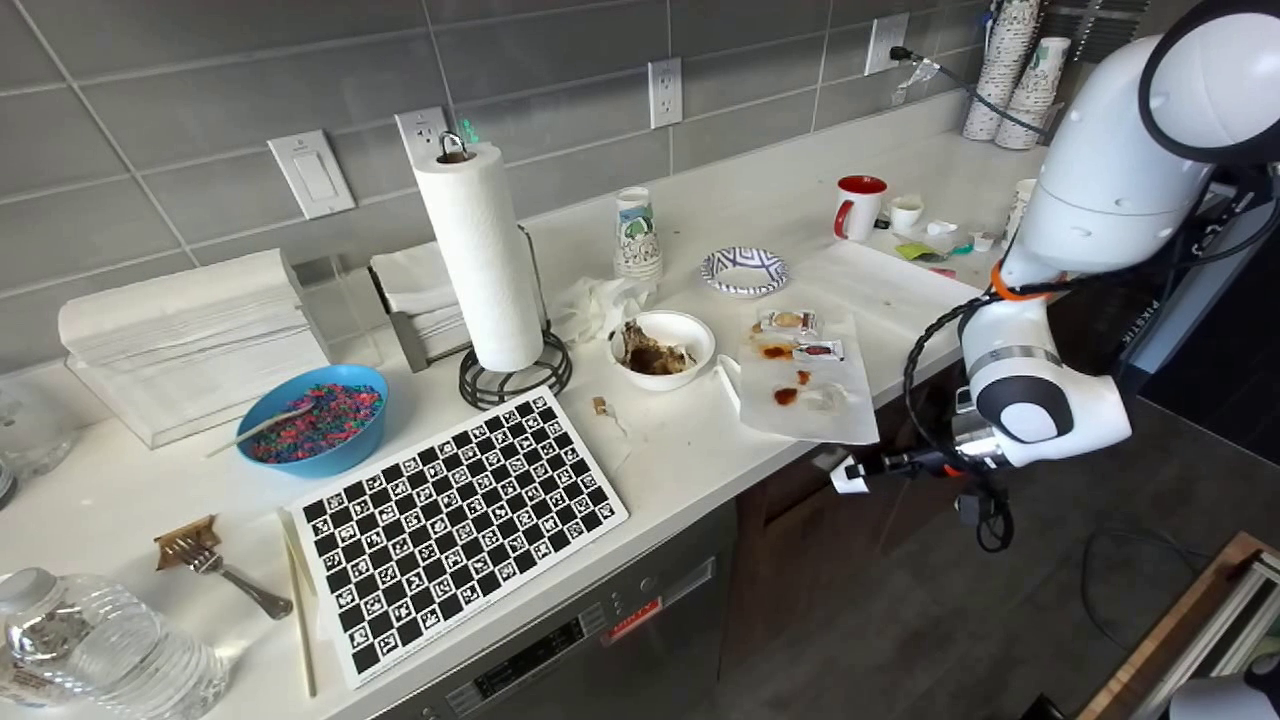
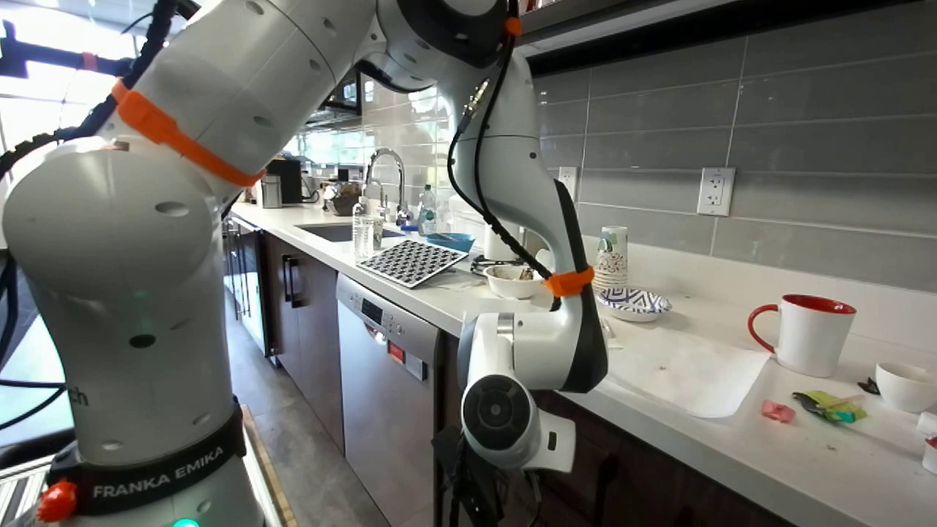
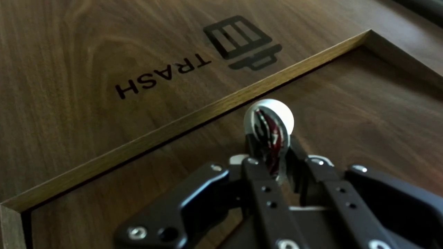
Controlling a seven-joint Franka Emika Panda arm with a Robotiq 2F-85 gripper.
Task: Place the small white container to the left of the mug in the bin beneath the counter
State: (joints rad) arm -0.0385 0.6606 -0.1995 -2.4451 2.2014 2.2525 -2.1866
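Observation:
The small white container (image 1: 848, 478) is held between my gripper's (image 1: 872, 466) fingertips, in front of the counter and below its top. In the wrist view the white container (image 3: 286, 119) has a crumpled lid with red and dark print. My gripper (image 3: 275, 147) is shut on it. Behind it is the bin's wooden front (image 3: 166, 100), with upside-down TRASH lettering and a framed rectangular recess. I cannot tell how deep the recess is. The container is over the recess, near its frame edge. The red and white mug (image 1: 858, 212) stands on the counter and in an exterior view (image 2: 814, 340).
The counter edge (image 2: 659, 439) runs just above the gripper. A stained paper sheet (image 1: 850, 400) lies near that edge, with a white bowl (image 1: 690, 330) and patterned plate (image 1: 745, 272) behind. A small white dish (image 2: 908, 386) stands beside the mug. The dishwasher (image 2: 388, 410) adjoins the cabinet.

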